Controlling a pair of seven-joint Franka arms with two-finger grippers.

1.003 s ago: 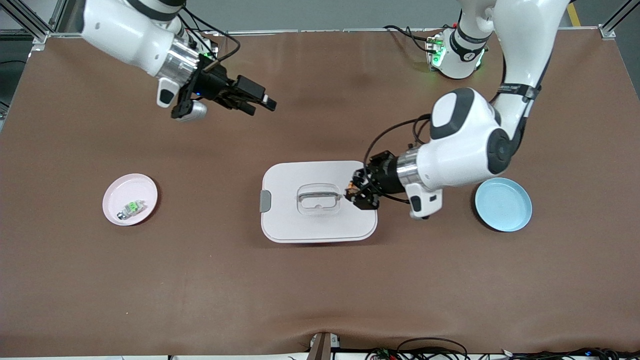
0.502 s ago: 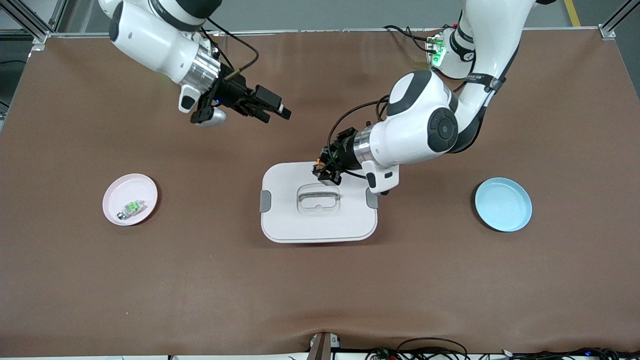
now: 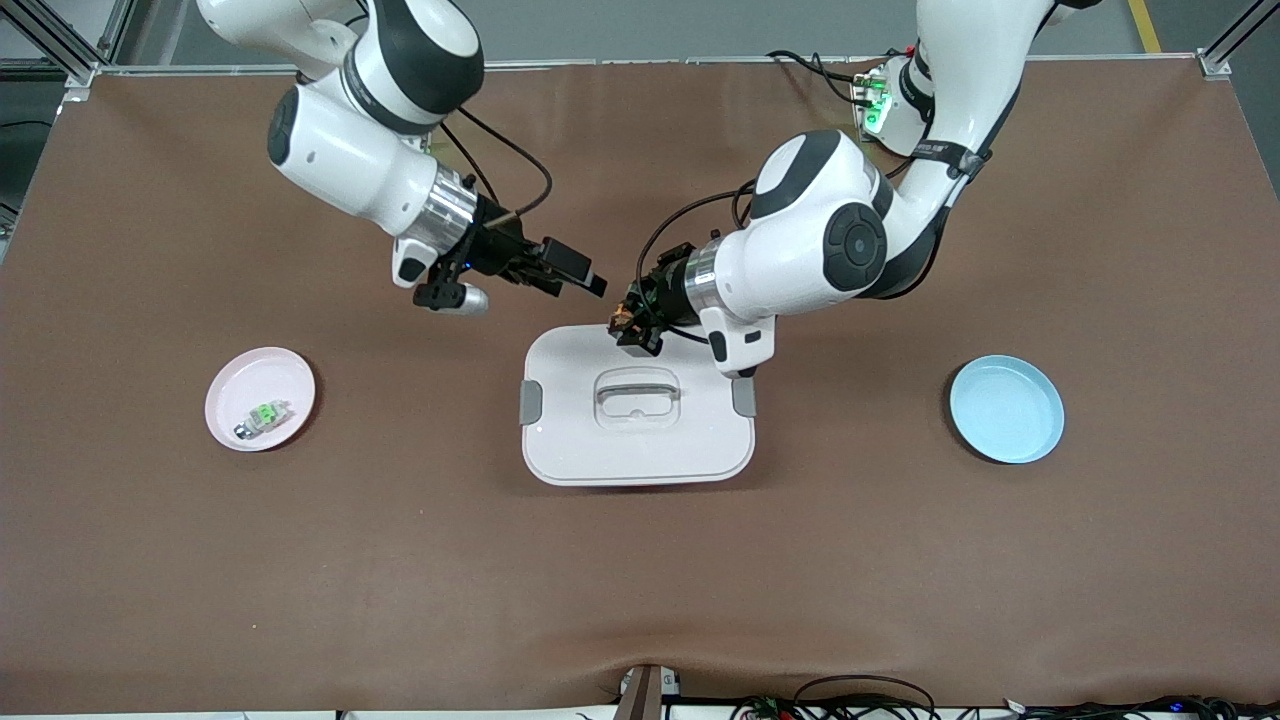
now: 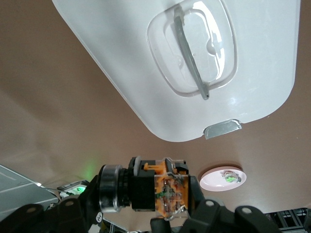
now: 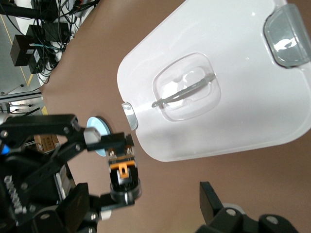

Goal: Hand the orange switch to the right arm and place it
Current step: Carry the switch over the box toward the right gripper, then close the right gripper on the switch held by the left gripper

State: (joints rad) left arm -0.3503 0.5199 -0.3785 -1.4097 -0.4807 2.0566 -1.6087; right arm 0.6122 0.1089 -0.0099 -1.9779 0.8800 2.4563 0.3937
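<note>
Front view shows the left gripper (image 3: 628,325) up over the edge of the white lid (image 3: 637,440) that lies farther from the camera, its fingers clamped tight on the orange switch (image 3: 621,318), while the right gripper (image 3: 585,283) hangs just beside it over the bare worktop (image 3: 640,580), fingers spread as wide as they go and holding nothing. From the left wrist the switch (image 4: 158,184) looks like a small hard block: a black body, an orange middle with bits of metal contact showing, and a round silver-ringed collar sticking out to one side. I'd call it light and rigid, nothing that will squash, but the plastic is smooth and the piece is tiny, so it could twist or pop out if pinched off-centre. The right wrist view shows the switch (image 5: 122,171) with its round collar end against one of the left fingers (image 5: 95,135); the exposed part between them looks like the sensible place for the right fingers to close on, across the black body just under the collar, keeping off the thin contacts, which could bend. A pink plate (image 3: 226,384) with a green-topped piece (image 3: 264,413) sits toward the right arm's end; a blue plate (image 3: 1006,409) sits bare toward the left arm's end
</note>
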